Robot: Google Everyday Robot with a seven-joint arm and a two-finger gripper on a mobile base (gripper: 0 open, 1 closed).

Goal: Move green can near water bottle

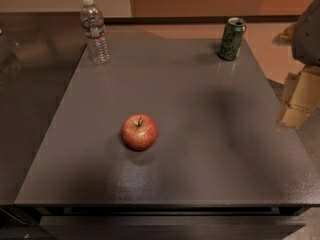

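The green can [232, 39] stands upright near the far right corner of the dark table [200, 134]. The water bottle [95, 31] stands upright near the far left corner, roughly a table's width from the can. My gripper [299, 101] shows only partly at the right edge of the view, as a grey and tan shape beside the table's right side. It is below and to the right of the can and holds nothing that I can see.
A red apple [139, 132] sits left of the table's middle, towards the front. A second dark surface [30, 84] adjoins the table on the left. An orange-brown floor and wall lie beyond the far edge.
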